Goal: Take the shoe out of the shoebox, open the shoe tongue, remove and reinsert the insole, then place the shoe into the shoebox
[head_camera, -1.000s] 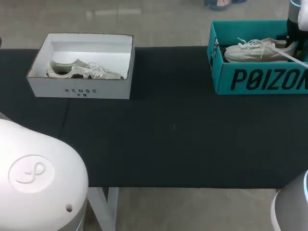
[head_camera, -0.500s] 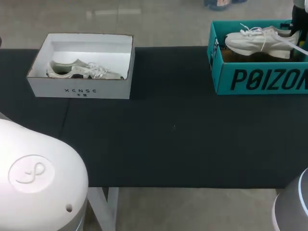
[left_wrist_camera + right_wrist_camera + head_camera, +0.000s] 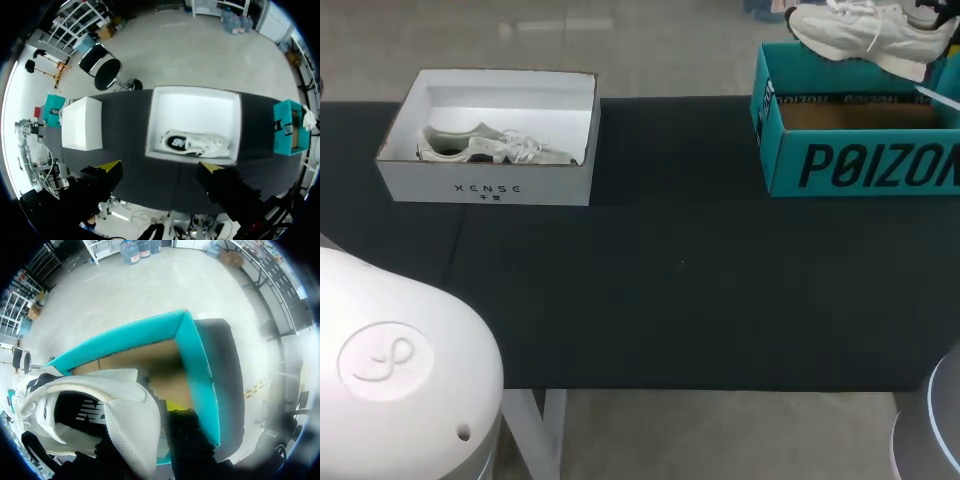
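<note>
Over the black table (image 3: 680, 300), right claw (image 3: 150, 421) clamps the shoe (image 3: 855, 30) crosswise, toe leftward; left claw (image 3: 160, 168) apart

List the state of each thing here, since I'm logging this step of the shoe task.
Raised shoe: held in the air above the teal shoebox.
Teal shoebox: open, nothing seen inside.
White shoebox: open, one shoe inside.
Second shoe: standing upright in the white shoebox.
Left claw: open, high above the white shoebox.
Right claw: shut on the raised shoe's heel.
</note>
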Robot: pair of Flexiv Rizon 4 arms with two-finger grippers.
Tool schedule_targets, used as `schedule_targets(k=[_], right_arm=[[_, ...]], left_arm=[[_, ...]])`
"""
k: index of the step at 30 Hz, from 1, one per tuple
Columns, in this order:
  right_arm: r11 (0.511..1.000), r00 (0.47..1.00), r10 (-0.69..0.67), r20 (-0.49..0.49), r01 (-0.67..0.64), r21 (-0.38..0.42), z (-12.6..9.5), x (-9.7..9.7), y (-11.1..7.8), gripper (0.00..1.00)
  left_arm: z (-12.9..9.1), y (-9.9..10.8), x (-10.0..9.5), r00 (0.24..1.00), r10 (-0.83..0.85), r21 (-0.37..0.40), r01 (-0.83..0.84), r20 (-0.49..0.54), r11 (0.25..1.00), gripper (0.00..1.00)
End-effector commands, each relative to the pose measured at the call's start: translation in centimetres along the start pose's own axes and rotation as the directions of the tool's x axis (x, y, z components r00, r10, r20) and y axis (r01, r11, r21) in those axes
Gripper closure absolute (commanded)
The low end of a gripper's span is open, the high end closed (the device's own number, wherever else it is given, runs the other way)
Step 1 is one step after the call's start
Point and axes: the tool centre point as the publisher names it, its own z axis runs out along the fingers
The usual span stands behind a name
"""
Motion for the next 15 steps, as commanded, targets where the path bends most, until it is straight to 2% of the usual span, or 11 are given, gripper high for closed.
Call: schedule_targets(k=[1,6,15], right_arm=[[0.965,1.0,-0.007,0.011,0.009,-0.261,-5.6,0.3,-6.7,1.0],[0.955,0.999,-0.022,0.031,0.03,-0.296,-7.3,1.3,-9.7,1.0],[0.929,0.996,-0.038,0.076,0.063,-0.365,-7.4,3.8,-15.5,1.0]], left_arm=[[0.1,0.2,0.0,1.0,-0.001,0.006,0.001,-0.002,1.0,0.0],[0.1,0.2,0.0,1.0,-0.001,0.006,0.001,-0.002,1.0,0.0],[0.1,0.2,0.0,1.0,-0.001,0.006,0.001,-0.002,1.0,0.0]])
